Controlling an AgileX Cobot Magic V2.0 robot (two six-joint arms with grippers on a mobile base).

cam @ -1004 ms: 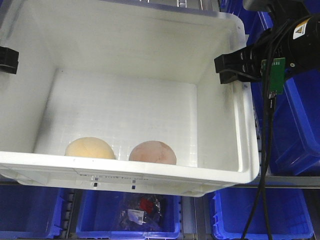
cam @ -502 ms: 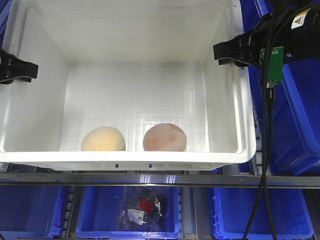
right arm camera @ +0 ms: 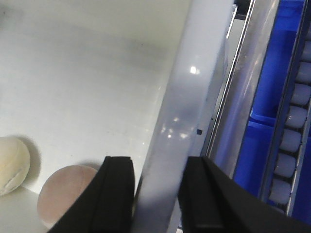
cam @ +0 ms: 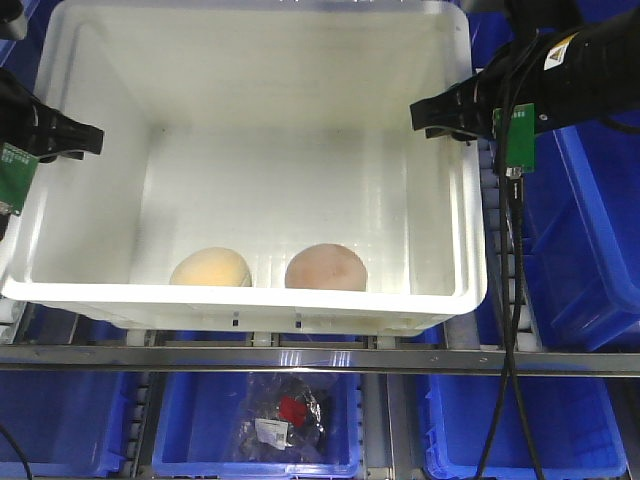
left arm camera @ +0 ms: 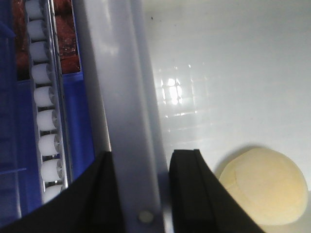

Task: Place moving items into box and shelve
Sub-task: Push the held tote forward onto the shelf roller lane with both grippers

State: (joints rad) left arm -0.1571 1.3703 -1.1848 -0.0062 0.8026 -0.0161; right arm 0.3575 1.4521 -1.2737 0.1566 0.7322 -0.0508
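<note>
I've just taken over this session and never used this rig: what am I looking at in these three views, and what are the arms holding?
The front view looks down on a two-armed robot carrying a white box above shelves of blue bins. The left gripper and right gripper each clamp an opposite side rim. The other two pictures come from cameras on each wrist, showing black fingers astride the rim. Inside, against the near wall, sit a pale yellow ball and a pinkish-brown ball.

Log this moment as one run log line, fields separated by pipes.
phase: shelving | left gripper: shut on box rim | right gripper: shut on box rim | box: held above shelf rollers | yellow ball, pink ball: inside, near front wall
</note>
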